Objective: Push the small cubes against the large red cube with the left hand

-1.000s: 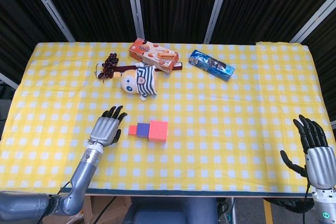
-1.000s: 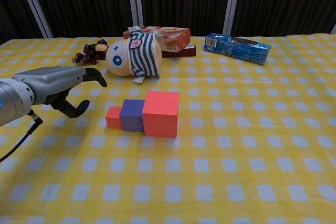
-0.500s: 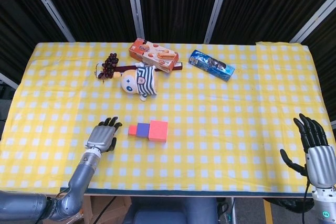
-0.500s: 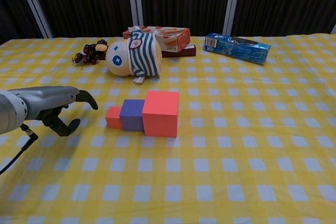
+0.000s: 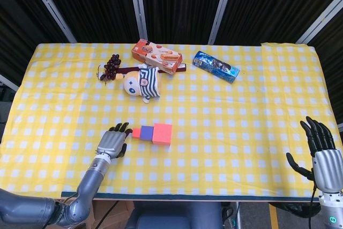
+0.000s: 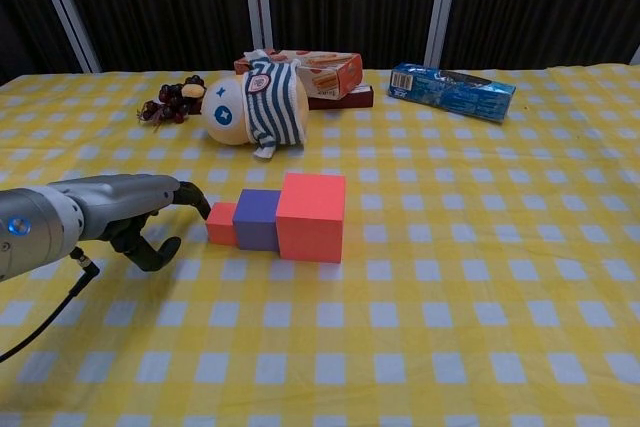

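Note:
Three cubes stand in a touching row on the yellow checked tablecloth: a small red cube (image 5: 136, 132) (image 6: 221, 224), a small purple cube (image 5: 146, 132) (image 6: 258, 220) and the large red cube (image 5: 162, 134) (image 6: 311, 217). My left hand (image 5: 112, 142) (image 6: 150, 217) lies low on the cloth just left of the row. It holds nothing, and its fingertips (image 6: 200, 202) reach the small red cube's left face. My right hand (image 5: 321, 151) hangs at the table's near right corner, fingers spread and empty, far from the cubes.
Behind the cubes lie a striped plush doll (image 5: 142, 83) (image 6: 255, 102), dark grapes (image 5: 111, 67), an orange snack box (image 5: 157, 56) and a blue packet (image 5: 216, 66) (image 6: 450, 90). The table's front edge (image 5: 177, 194) runs close below my left forearm.
My left hand dropped back toward the front edge, then slid right up to the small red cube. The row of cubes shifted slightly right. The right hand barely moved.

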{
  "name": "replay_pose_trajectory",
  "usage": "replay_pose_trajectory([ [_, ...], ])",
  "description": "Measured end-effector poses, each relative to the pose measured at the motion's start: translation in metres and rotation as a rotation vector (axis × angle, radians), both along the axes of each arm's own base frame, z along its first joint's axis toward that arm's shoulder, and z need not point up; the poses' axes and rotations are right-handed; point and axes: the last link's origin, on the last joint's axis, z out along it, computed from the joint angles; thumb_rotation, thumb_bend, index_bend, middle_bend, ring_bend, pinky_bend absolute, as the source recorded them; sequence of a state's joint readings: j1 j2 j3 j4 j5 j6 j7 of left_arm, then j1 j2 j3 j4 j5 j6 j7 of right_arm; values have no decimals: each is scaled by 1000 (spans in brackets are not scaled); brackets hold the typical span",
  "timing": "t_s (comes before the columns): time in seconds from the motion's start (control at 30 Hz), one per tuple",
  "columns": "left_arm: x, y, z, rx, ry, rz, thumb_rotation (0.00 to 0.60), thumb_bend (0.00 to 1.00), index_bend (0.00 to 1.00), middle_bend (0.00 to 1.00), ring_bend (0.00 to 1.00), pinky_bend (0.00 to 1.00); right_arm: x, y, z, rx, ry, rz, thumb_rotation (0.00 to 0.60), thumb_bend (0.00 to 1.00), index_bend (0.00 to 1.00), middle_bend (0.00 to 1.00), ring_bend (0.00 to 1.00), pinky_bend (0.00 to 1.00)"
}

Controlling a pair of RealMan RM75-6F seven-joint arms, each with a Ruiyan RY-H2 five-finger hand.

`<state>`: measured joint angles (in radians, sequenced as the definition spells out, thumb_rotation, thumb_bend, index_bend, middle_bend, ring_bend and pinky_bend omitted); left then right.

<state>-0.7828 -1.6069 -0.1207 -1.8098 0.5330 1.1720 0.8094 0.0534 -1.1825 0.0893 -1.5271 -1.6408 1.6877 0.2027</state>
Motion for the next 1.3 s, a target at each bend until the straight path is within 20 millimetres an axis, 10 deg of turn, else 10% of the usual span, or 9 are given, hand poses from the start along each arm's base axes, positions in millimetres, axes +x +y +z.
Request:
replay_pose_trajectory([
  [0.57, -2, 0, 4, 8, 20, -6, 600, 672, 176, 0, 0, 137, -1, 3, 0, 1, -3, 1, 600, 365, 0, 0, 0, 71],
  [1.0, -24, 6, 68, 210, -13, -91, 600, 147, 0, 0, 0, 94, -7, 2, 1, 6, 22, -36, 600, 364, 0, 0, 0, 67],
  [1.3, -92, -37, 143, 512, -36, -255, 600, 73, 0, 0, 0, 42, -16, -2, 2, 66, 123, -224, 600, 365, 0, 0, 0, 36],
])
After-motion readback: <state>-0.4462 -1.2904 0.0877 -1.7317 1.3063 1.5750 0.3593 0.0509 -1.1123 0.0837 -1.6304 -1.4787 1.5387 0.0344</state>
